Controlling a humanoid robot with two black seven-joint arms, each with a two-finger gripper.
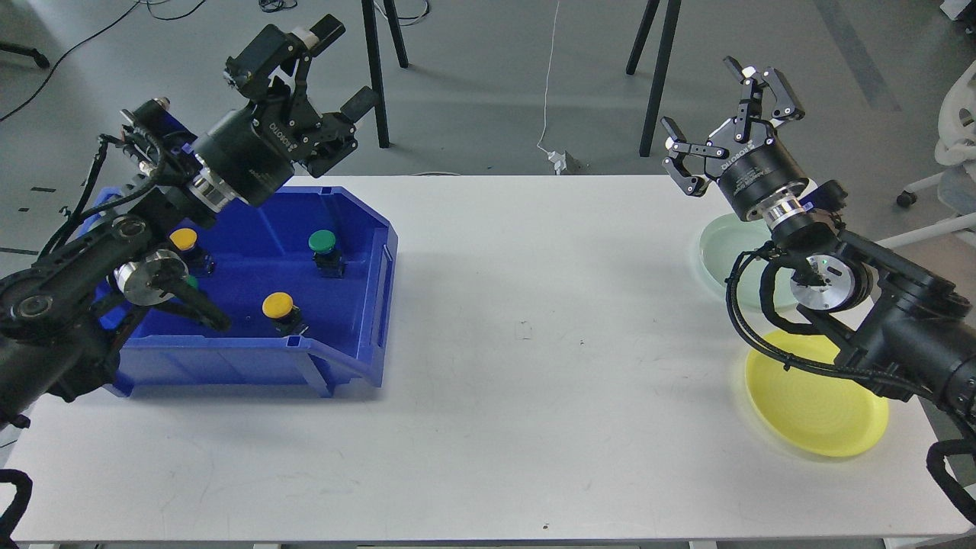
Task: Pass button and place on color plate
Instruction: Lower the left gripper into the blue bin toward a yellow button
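Both grippers raised and released, nothing yet picked.

The left gripper (pixel 324 69) is held with jaws spread and empty above the blue bin (pixel 358 305); the right gripper (pixel 728 126) is likewise spread, above the green plate (pixel 720 252). Buttons lie in the bin: two green buttons (pixel 322 242) and two yellow buttons (pixel 277 306) (pixel 183 239). One cap should be straddled squarely from above, clear of the bin wall, then matched to the yellow plate (pixel 816 419) or the green one on the counter (pixel 534 343).

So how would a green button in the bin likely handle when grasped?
The green button looks rigid, so probably won't deform. Its domed cap overhangs a narrower dark base, so it may tip if nudged. The smooth cap could slip; the base seems the safer hold.
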